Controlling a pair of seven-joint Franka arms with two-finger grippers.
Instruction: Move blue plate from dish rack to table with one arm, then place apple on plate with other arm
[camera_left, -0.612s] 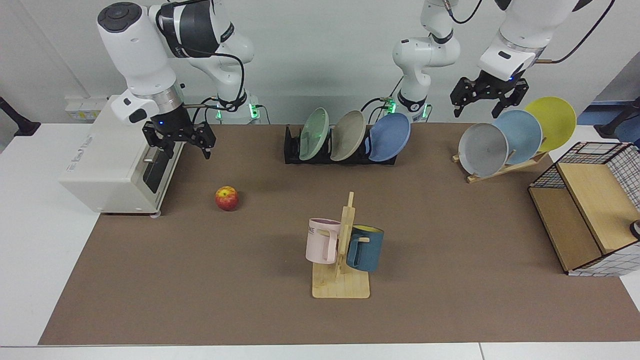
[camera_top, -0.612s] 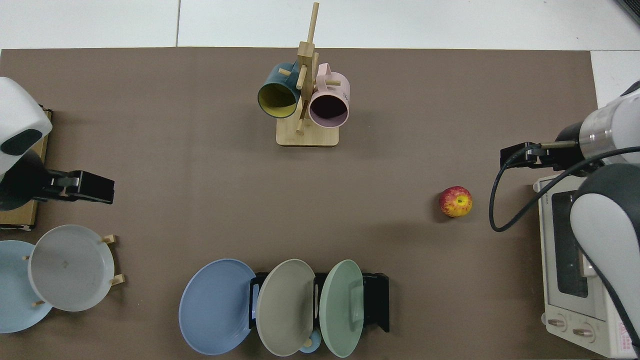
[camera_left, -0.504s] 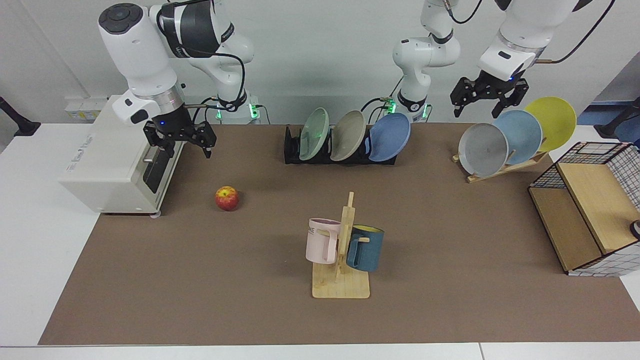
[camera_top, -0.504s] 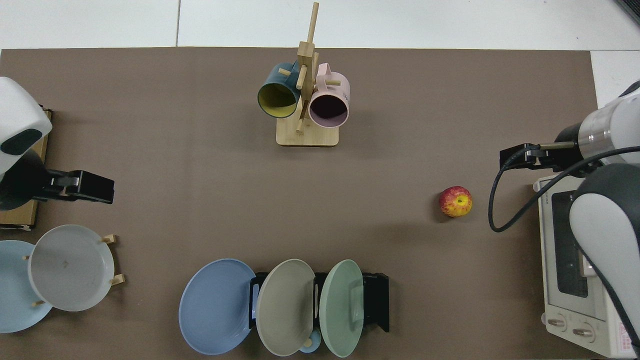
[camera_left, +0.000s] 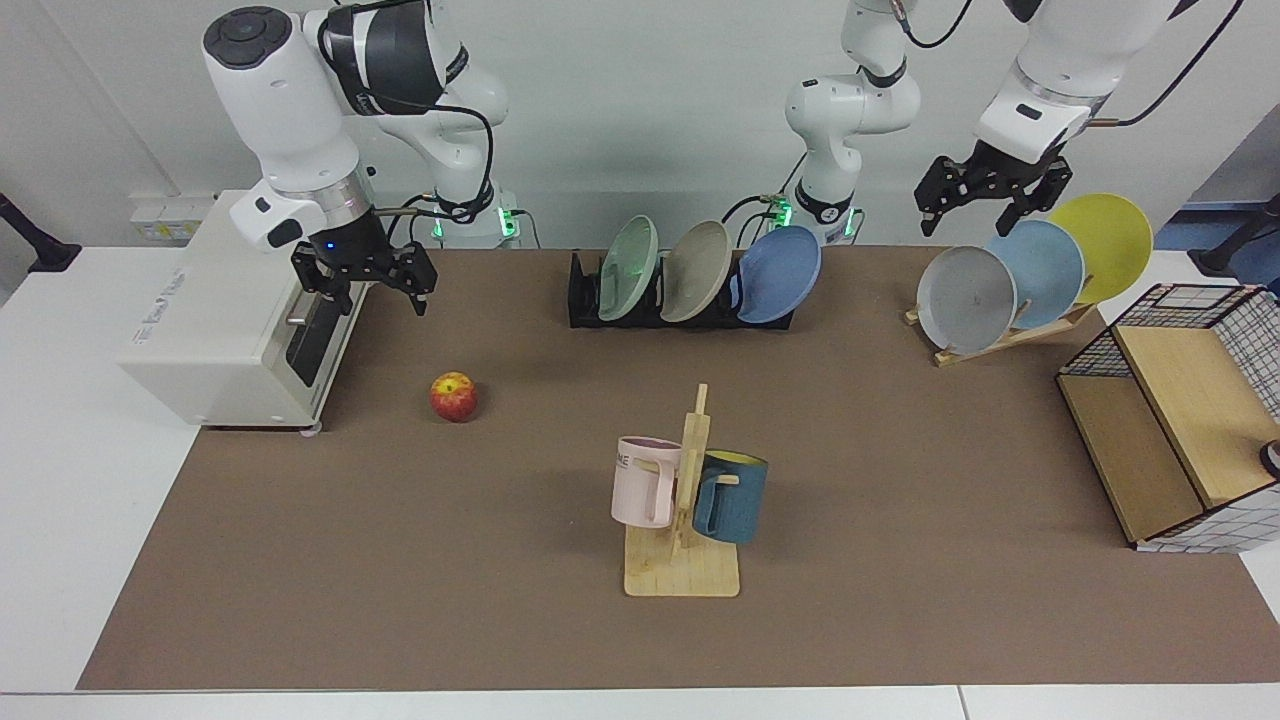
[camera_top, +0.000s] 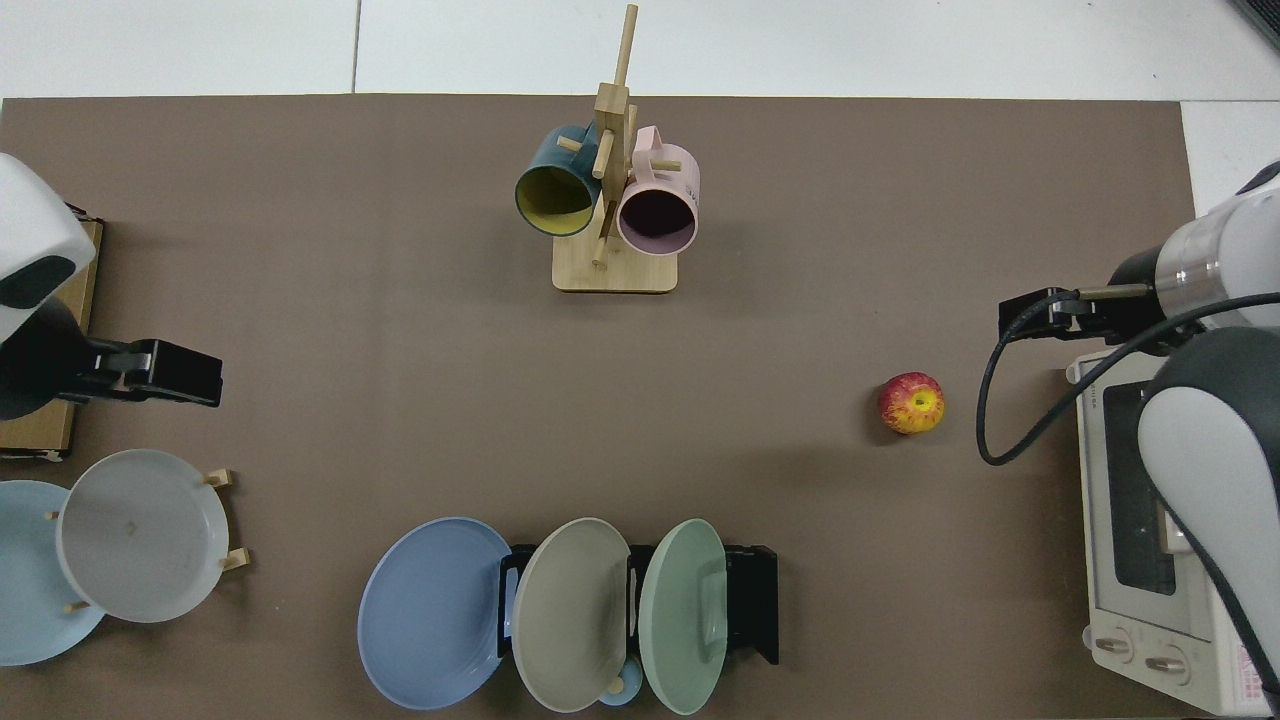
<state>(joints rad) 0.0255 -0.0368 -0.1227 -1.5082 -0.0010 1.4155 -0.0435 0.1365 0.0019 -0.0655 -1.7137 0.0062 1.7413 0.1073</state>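
The right claw (camera_left: 362, 287) hangs in the air with its fingers spread wide and nothing between them, just in front of the white toaster oven (camera_left: 225, 330) at the edge of the desk (camera_left: 400, 560), above and behind the apple (camera_left: 453, 396). The apple lies alone on the brown mat, near the oven's front corner and well apart from the dish rack (camera_left: 590, 300). In that black rack, taken as the landmark, three plates stand tilted on edge: a green plate (camera_left: 628, 267), a beige plate (camera_left: 696, 271), and the blue plate (camera_left: 778, 273) at the end nearest the left arm's base, not yet moved to the desk. In front of the rack, toward the camera, stands a wooden mug tree (camera_left: 686, 520) with a pink mug (camera_left: 645, 481) and a dark blue mug (camera_left: 730, 497) hung on either side. Beyond the rack's blue-plate end, a light wooden plate stand (camera_left: 1010, 335) carries a grey plate (camera_left: 966, 298), a paler sky-blue plate (camera_left: 1040, 272) and a yellow plate (camera_left: 1104, 242). The left claw (camera_left: 992, 205) hovers above that stand, well apart from the rack, its fingers wide and empty. Farthest from the rack sits a wire-and-wood basket (camera_left: 1170, 450).
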